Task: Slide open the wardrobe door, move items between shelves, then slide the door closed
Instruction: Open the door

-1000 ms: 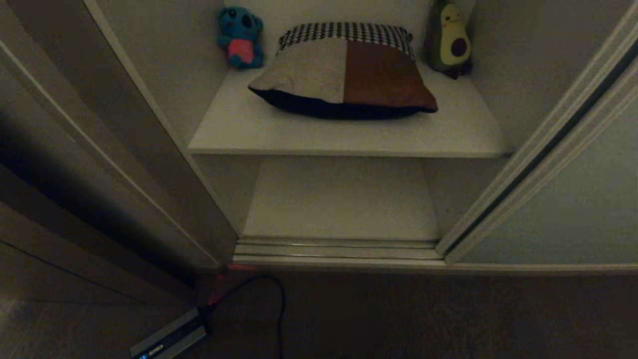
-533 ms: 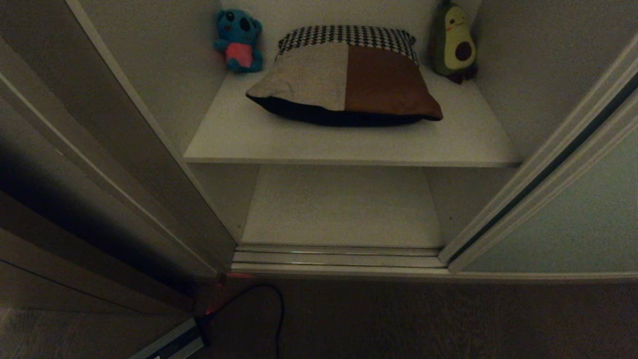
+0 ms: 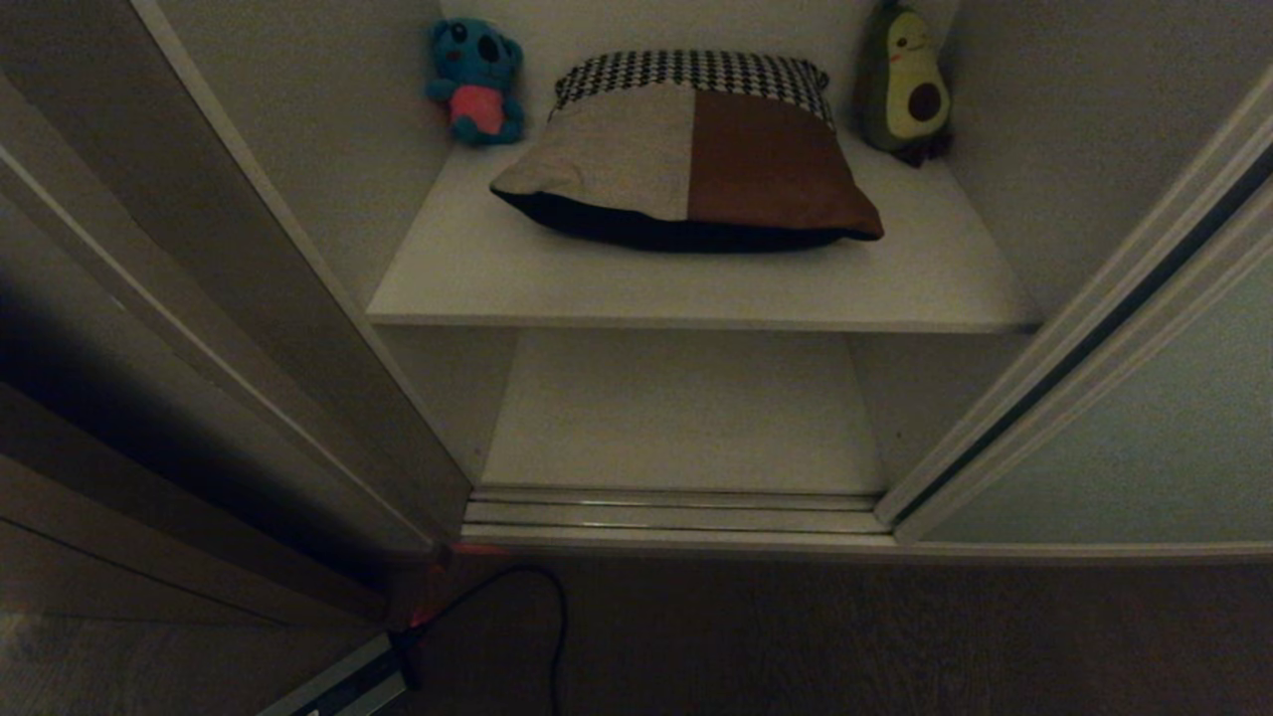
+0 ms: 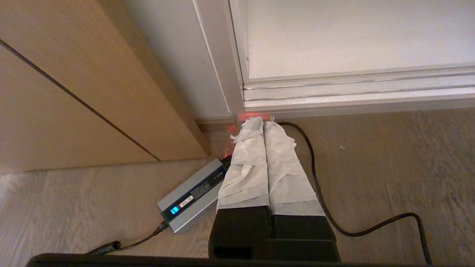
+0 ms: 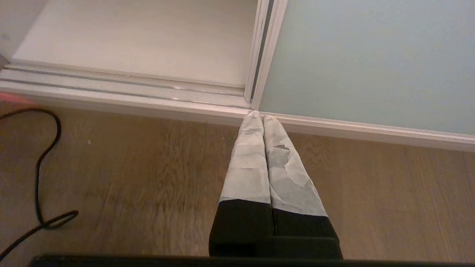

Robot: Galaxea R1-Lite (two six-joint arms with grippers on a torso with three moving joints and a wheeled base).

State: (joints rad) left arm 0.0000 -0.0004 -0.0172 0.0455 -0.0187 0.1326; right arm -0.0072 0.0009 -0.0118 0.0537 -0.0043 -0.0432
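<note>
Standing open, the wardrobe has its sliding door [image 3: 1144, 418] pushed to the right. Upper shelf [image 3: 696, 288] holds one cushion, cream and brown with a houndstooth band, flanked by a blue plush [image 3: 475, 80] and an avocado plush [image 3: 907, 85]. Lower shelf [image 3: 686, 418] bare. Left gripper [image 4: 263, 120] clenched, empty, low over the floor near a power brick [image 4: 193, 194]. Right gripper [image 5: 258, 115] clenched, empty, by the door's bottom corner. Cushion well above both.
</note>
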